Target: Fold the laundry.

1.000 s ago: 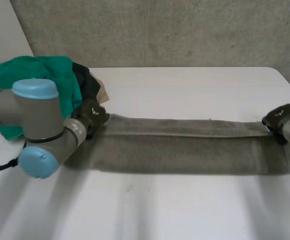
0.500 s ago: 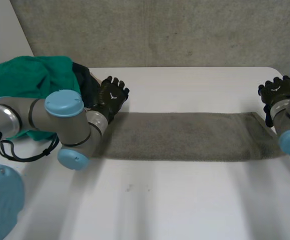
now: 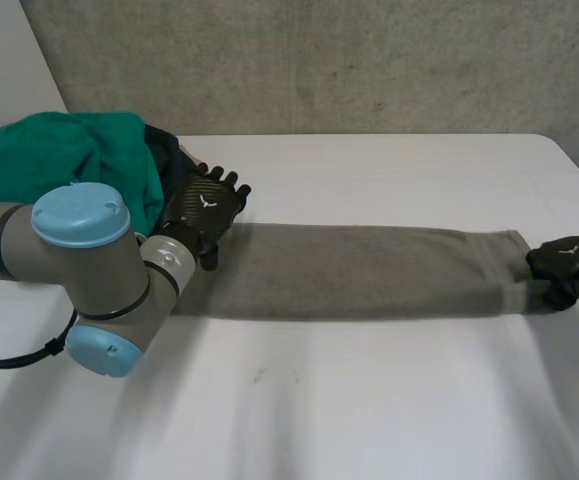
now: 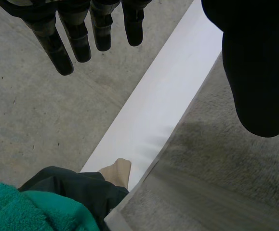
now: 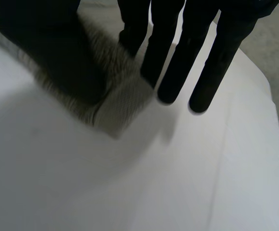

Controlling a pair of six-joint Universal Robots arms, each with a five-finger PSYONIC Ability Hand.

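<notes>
- Concrete wall [image 3: 369, 60] is standing behind your white table [image 3: 369, 400], where the grey towel [image 3: 359, 270] is lying as a long folded strip.
- Your left hand [image 3: 204, 205] is hovering at the towel's left end, fingers [image 4: 76, 33] straight, gripping nothing.
- Your right hand [image 3: 564, 262] is sitting on the right end, fingers nearly closed on the corner.
- A green and dark laundry pile [image 3: 59, 160] is sitting just beside the left end.

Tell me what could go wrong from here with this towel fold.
The left hand is open over one end of the towel, right beside the clothes pile; a grasp there might catch pile cloth too. The right hand is nearly closed on the other end, near the table edge; a pull that way could drag the towel off.
</notes>
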